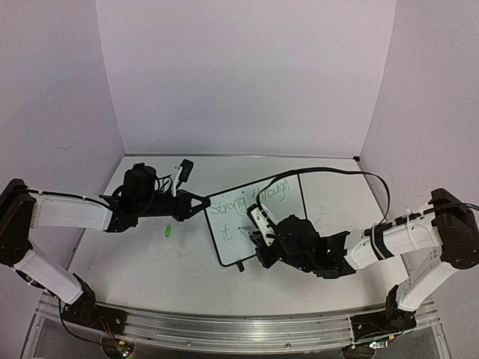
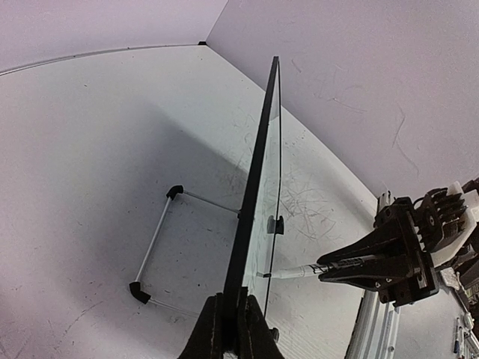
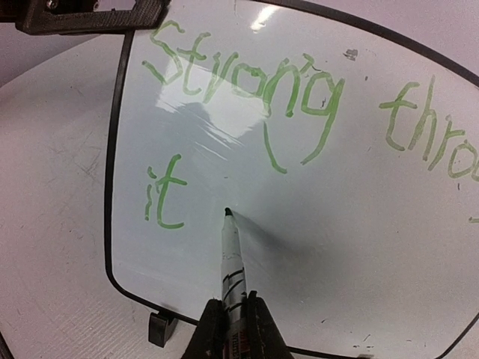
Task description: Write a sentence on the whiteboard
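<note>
Your right fingers (image 3: 234, 305) clench the marker (image 3: 230, 254), its tip touching the whiteboard (image 3: 359, 247) just right of "it". The whiteboard stands on its feet mid-tabletop (image 1: 135, 262), and your left fingers (image 2: 238, 301) clamp its edge. The sentence (image 3: 247, 82) reads "Strong through it". It looks unfinished, with the second line barely started.

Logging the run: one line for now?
left gripper: shut on whiteboard edge; right gripper: shut on marker, tip at whiteboard; sentence: Strong through it
</note>
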`<act>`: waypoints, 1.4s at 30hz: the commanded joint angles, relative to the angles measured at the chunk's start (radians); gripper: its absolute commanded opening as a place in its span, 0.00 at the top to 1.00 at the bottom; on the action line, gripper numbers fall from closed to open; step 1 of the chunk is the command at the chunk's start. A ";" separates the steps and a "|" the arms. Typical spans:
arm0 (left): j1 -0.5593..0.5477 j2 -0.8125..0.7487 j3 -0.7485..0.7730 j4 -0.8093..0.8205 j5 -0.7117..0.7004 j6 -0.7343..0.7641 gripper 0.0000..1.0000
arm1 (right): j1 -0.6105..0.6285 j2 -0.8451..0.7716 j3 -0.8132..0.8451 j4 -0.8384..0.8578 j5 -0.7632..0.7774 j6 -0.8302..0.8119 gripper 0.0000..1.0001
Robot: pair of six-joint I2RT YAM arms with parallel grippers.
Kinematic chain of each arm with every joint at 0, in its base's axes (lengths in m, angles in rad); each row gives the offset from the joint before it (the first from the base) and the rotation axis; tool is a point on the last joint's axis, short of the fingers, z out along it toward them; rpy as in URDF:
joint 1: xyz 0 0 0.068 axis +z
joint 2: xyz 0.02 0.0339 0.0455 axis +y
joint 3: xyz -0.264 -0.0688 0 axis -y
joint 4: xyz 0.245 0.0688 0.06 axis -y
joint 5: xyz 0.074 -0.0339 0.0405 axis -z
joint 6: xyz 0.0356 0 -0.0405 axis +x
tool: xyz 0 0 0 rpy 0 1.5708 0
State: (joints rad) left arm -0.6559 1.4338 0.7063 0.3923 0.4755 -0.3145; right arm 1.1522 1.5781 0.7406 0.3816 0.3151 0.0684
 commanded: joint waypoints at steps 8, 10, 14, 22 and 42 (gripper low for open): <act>0.012 0.004 -0.019 -0.093 -0.101 0.054 1.00 | -0.009 0.032 0.047 0.026 0.005 0.008 1.00; 0.012 0.004 -0.017 -0.093 -0.101 0.055 1.00 | -0.009 0.033 0.048 0.026 0.003 0.008 1.00; 0.011 0.004 -0.016 -0.093 -0.101 0.055 1.00 | -0.009 0.034 0.048 0.026 -0.007 0.007 1.00; 0.012 0.004 -0.018 -0.093 -0.103 0.054 1.00 | -0.009 0.034 0.041 0.021 -0.031 0.014 1.00; 0.012 0.017 -0.013 -0.093 -0.101 0.052 1.00 | -0.008 0.020 0.005 -0.006 -0.063 0.033 1.00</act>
State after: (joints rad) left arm -0.6559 1.4338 0.7063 0.3921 0.4751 -0.3145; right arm 1.1500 1.5932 0.7561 0.3858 0.2517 0.0867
